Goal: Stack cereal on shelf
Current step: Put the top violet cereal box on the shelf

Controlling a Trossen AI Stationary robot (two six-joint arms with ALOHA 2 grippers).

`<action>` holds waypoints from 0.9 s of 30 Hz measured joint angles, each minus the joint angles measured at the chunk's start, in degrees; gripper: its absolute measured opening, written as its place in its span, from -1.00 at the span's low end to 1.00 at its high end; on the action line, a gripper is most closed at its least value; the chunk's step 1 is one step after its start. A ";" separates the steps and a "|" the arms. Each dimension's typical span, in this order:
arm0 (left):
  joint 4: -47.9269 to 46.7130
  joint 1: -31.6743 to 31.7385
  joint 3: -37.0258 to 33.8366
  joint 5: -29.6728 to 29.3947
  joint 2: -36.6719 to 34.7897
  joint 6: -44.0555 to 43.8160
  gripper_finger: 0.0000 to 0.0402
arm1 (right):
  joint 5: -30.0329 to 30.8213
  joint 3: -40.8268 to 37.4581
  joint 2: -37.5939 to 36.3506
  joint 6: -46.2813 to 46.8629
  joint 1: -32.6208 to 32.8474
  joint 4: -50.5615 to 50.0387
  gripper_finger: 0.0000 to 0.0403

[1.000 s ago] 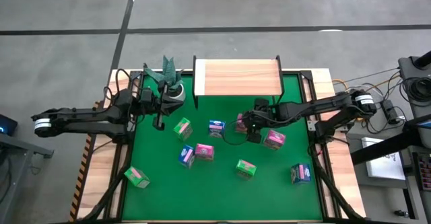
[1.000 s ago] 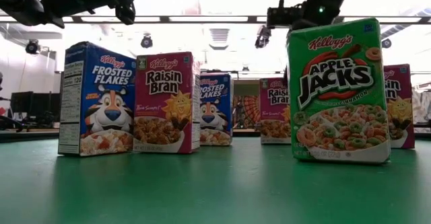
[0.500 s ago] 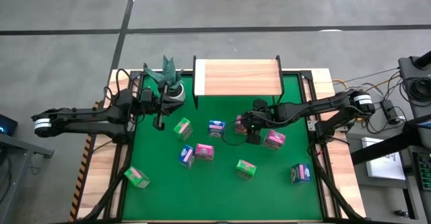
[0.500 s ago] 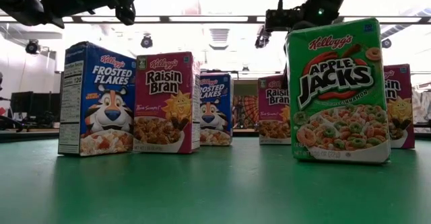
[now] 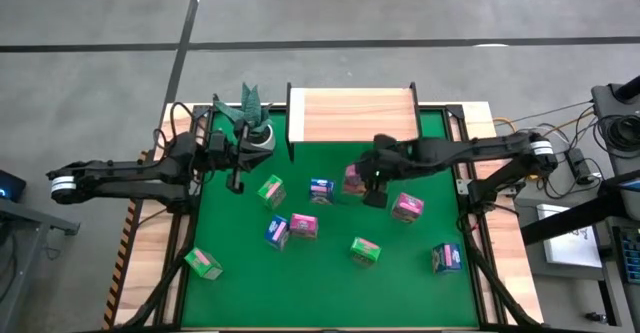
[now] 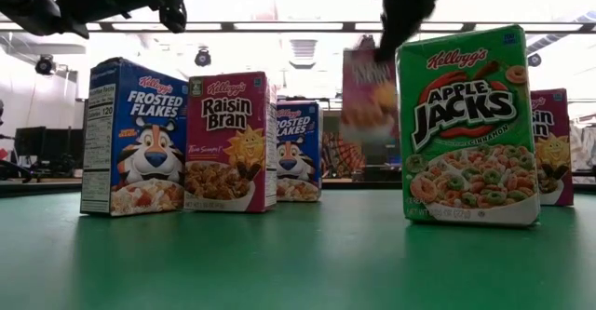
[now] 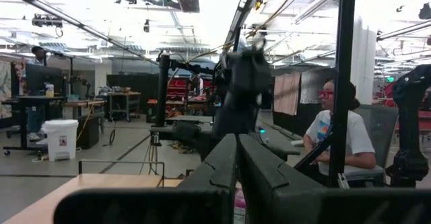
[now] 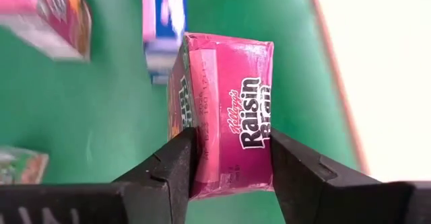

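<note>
My right gripper (image 5: 362, 181) is shut on a pink Raisin Bran cereal box (image 8: 225, 109), which hangs above the green mat in the low view (image 6: 368, 94), in front of the shelf. The shelf (image 5: 352, 115), a pale wooden board with black end posts, stands bare at the mat's far edge. Several other cereal boxes stand on their bases on the mat, among them a green one (image 5: 270, 190), a blue one (image 5: 321, 188) and a pink one (image 5: 407, 207). My left gripper (image 5: 238, 178) hovers shut and holding nothing at the far left of the mat. My right gripper pinches the pink box between its two fingers, one finger (image 8: 176, 163) on each of two opposite faces, near the box's upper end (image 8: 209, 167). The fingers slant down from the table's right. The box hangs below them, lifted clear of the mat and roughly upright.
A potted plant (image 5: 250, 118) stands left of the shelf, near my left gripper. More boxes lie toward the near edge: blue (image 5: 277, 232), pink (image 5: 303, 225), green (image 5: 365, 250), blue (image 5: 446, 258), green (image 5: 203, 264). Green mat lies bare between the shelf and the boxes. A person sits beyond the table (image 7: 333, 133).
My right gripper has risen with the pink box, mostly in the last half second. The box stood on the mat before and now hangs clear of it, shifted slightly toward the table's left.
</note>
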 joint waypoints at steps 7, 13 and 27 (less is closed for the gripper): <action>1.27 -0.01 0.00 0.00 -1.24 1.95 -1.00 | -0.90 12.21 1.50 -8.24 -5.89 -1.29 -0.22; 2.86 0.00 0.00 -0.02 -3.18 4.76 -1.00 | -1.03 21.70 6.23 -18.04 -12.63 -1.19 -0.22; 1.13 0.04 0.00 -0.02 -5.60 5.55 -1.00 | -13.53 45.42 24.46 -34.70 -26.86 -4.39 -0.22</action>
